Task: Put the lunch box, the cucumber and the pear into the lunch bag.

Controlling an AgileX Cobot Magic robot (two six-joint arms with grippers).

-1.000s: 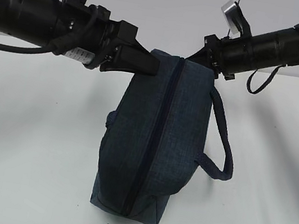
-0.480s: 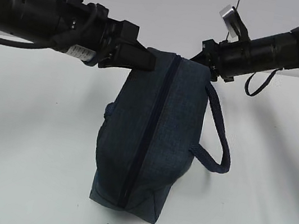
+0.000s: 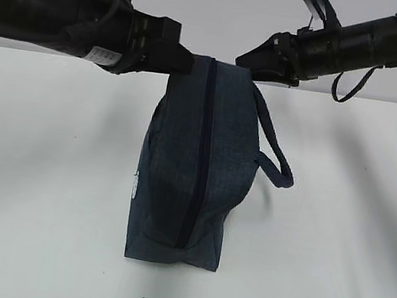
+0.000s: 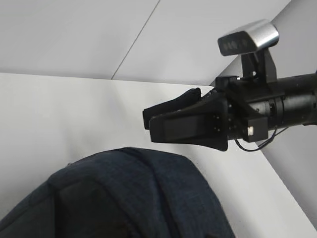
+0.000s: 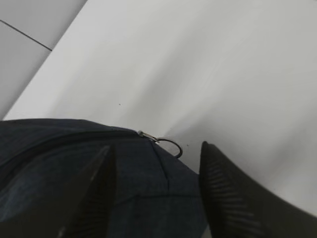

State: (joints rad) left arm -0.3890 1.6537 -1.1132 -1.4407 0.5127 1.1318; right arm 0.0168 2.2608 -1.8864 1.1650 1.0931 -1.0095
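The navy lunch bag (image 3: 180,169) stands upright on the white table, its long zipper (image 3: 197,156) shut. My left gripper (image 3: 183,62) lies against the bag's top left corner; its fingers do not show in the left wrist view, only the bag (image 4: 129,198) below. My right gripper (image 3: 246,60) is at the top right corner. Its fingers (image 5: 233,198) stand wide apart around the bag's end (image 5: 59,163), next to the metal ring pull (image 5: 171,146). It also shows in the left wrist view as the right gripper (image 4: 148,116). The lunch box, the cucumber and the pear are out of view.
A looped strap handle (image 3: 275,165) hangs off the bag's right side. The white table (image 3: 335,239) spreads around the bag, with a pale wall (image 3: 227,17) behind it. Both black arms reach in level from the sides above the bag.
The bag hung tilted between both grippers; now it stands straight with its base flat. Both arms have stayed at about the same height, and the right gripper's fingers have spread apart.
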